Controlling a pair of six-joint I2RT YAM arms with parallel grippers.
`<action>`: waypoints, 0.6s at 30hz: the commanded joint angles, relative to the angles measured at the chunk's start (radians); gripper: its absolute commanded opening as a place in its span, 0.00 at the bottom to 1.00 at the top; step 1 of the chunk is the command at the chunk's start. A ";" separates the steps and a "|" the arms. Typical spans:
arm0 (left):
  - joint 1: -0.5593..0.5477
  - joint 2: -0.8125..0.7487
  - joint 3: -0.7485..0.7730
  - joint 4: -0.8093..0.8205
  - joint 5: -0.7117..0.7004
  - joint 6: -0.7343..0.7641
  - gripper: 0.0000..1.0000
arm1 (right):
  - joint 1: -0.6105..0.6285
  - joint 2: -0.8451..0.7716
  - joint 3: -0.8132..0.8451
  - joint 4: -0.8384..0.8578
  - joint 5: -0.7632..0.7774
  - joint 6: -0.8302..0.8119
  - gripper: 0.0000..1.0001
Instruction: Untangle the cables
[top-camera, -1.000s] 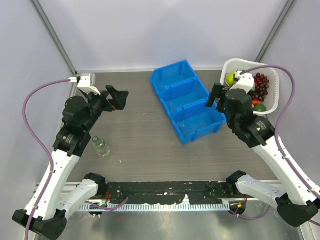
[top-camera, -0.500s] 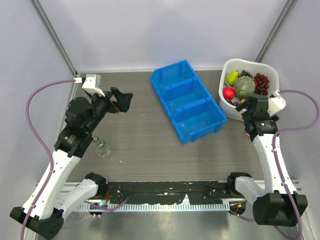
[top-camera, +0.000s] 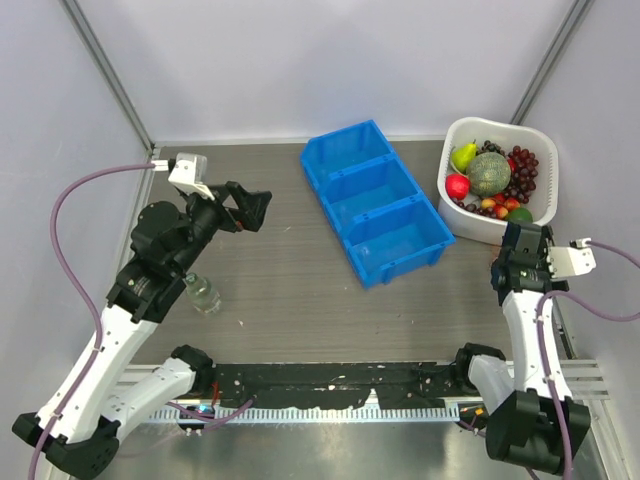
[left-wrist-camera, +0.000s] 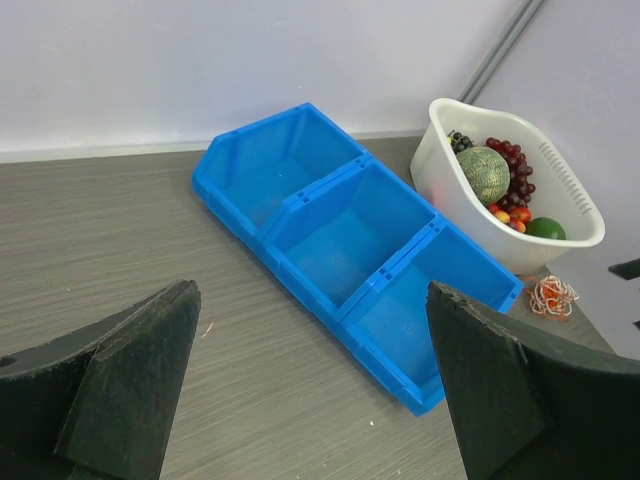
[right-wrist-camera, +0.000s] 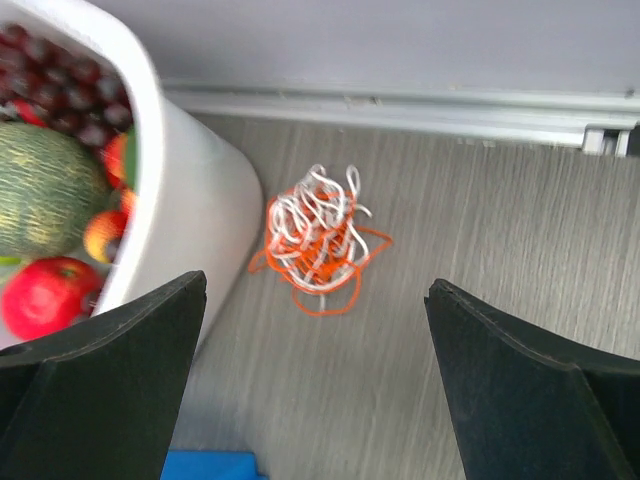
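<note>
Grey table (right-wrist-camera: 480, 300) holds the white basket (right-wrist-camera: 200, 200); just beside its wall lie the cables (right-wrist-camera: 318, 238), an orange and white knot. My right pincer (right-wrist-camera: 315, 290) is wide open and empty, with the knot ahead, centred between its jaws, untouched. I judge this the approach step; next I must descend and pinch one outer loop.

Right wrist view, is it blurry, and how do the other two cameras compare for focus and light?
Right wrist view: soft all over, the cables and white basket smeared at the edges, the right fingers dark and featureless. Left wrist view: crisp on the blue bin, the left fingers in shadow. Top external view: sharp, evenly lit, only faint shadows on the table.
</note>
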 joint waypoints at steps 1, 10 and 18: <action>-0.007 -0.015 0.000 0.040 -0.033 0.023 1.00 | -0.131 0.004 -0.105 0.196 -0.196 -0.019 0.95; -0.005 -0.020 0.002 0.036 -0.031 0.017 1.00 | -0.267 0.113 -0.282 0.592 -0.472 -0.135 0.94; -0.011 -0.011 0.004 0.034 -0.014 0.014 1.00 | -0.268 0.315 -0.316 0.808 -0.491 -0.085 0.93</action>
